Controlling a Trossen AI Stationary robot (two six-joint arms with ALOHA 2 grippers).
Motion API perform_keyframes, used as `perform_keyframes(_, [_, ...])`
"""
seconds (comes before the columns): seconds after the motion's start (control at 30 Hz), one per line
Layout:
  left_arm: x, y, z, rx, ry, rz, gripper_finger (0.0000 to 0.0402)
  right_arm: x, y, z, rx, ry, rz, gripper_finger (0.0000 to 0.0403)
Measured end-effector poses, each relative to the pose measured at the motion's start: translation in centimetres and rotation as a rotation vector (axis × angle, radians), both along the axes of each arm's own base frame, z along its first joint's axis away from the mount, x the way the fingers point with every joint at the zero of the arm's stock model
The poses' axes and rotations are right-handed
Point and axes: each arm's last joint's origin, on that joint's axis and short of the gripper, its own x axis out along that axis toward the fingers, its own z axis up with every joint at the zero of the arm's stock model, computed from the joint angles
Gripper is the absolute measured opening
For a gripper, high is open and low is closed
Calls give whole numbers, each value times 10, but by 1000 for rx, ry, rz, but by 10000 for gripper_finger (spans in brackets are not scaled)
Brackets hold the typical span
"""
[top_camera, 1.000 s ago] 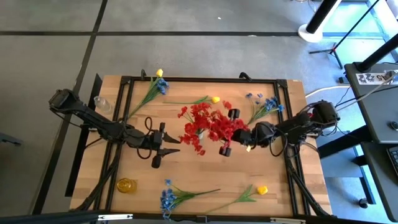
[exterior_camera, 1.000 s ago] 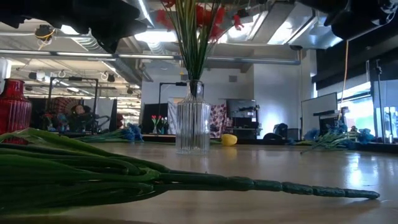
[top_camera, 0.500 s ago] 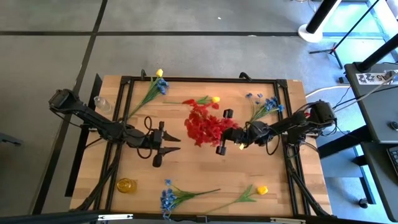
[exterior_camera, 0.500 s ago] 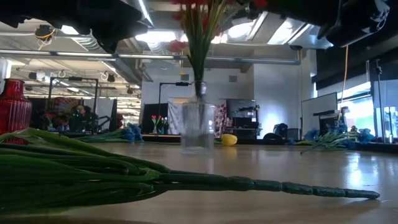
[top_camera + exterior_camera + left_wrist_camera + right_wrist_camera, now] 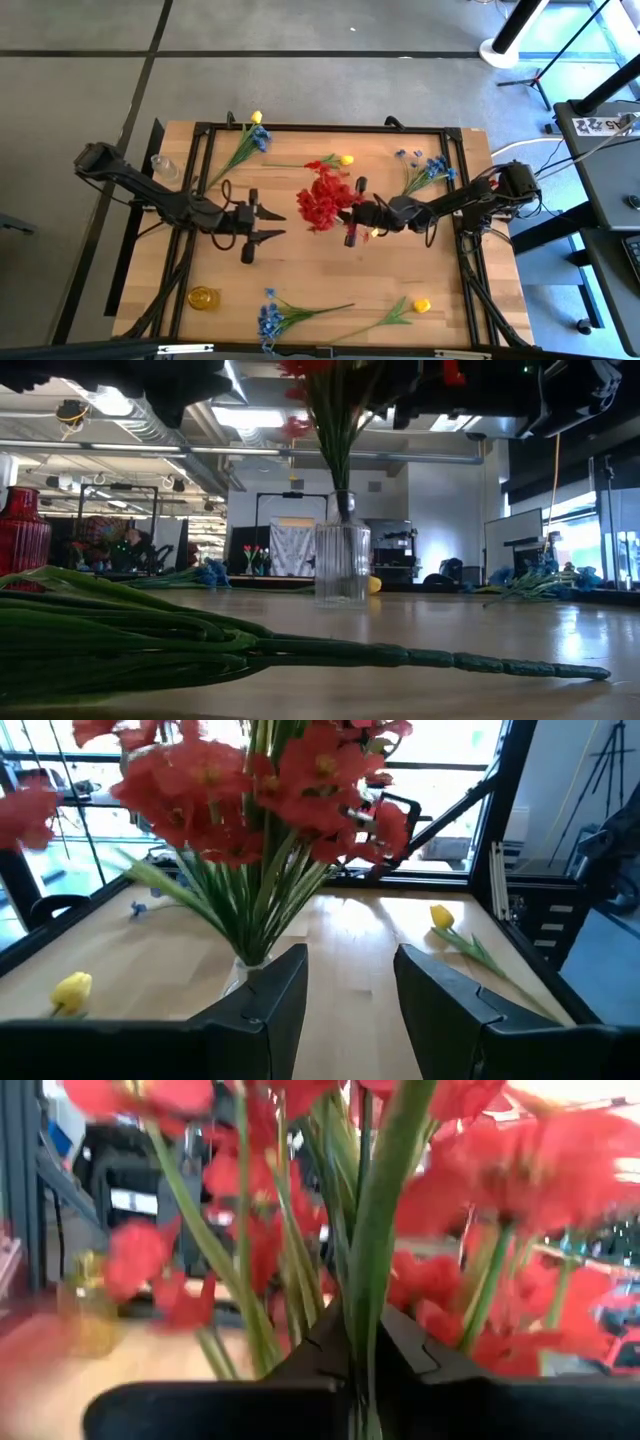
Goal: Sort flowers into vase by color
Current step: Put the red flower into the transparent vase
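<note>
Several loose flowers lie around the wooden worktop (image 5: 330, 280) in the high view: blue sprays (image 5: 425, 168) near the right side, a blue spray (image 5: 268, 318) at the near edge, yellow blooms (image 5: 422, 305) scattered between. The red bunch (image 5: 325, 197) sits mid-worktop with the right claw (image 5: 352, 214) pressed in at its side; the left claw (image 5: 250, 222) waits just beside it, jaws apart and empty. A small yellow jar (image 5: 203, 297) stands in the near-left corner.

From the low view, the red stems rise out of a clear ribbed vase (image 5: 343, 562) standing upright on the worktop. Glass like that is probably heavy for its size, slick and breakable, so the bunch should not be dragged sideways. A thick green stem (image 5: 430, 657) lies across the foreground; a red vase (image 5: 22, 540) stands at far left. Beyond is a workshop with ducts and monitors.

Seen from the left wrist, the claw's two fingers (image 5: 270, 1005) stand parted short of the vase neck, red blooms above, and a yellow flower (image 5: 445, 920) lies farther off.

Through the right wrist view, the claw is closed on one green stem (image 5: 380, 1230). Such plastic stems look light, thin and springy; low on the bare stem seems the best hold.
</note>
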Motion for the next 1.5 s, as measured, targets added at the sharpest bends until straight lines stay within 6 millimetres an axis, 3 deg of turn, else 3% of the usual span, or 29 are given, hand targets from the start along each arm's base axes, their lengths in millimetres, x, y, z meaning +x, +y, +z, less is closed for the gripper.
perform_keyframes(0.2, [-4, 2, 4, -2, -6, 7, 149, 0, 0, -7, 10, 67, -14, 41])
perform_keyframes(0.4, [-4, 2, 4, -3, -7, 20, 149, 0, -1, -9, 6, 106, -58, 110])
perform_keyframes(0.63, [-4, 5, 3, 3, 3, 46, 149, -12, 11, 7, 0, 112, -42, 187])
perform_keyframes(0.83, [-2, 12, 3, 2, 5, 74, 149, -24, 22, 24, 1, 84, 11, 206])
perform_keyframes(1.1, [0, 17, 3, -3, 5, 89, 149, -26, 21, 28, -1, 64, -13, 170])
perform_keyframes(1.4, [0, 20, -1, -24, 40, 123, 149, -26, 20, 15, 27, 194, -37, 15])
perform_keyframes(1.5, [0, 23, -2, -31, 50, 140, 149, -26, 20, 13, 35, 221, -46, 24])
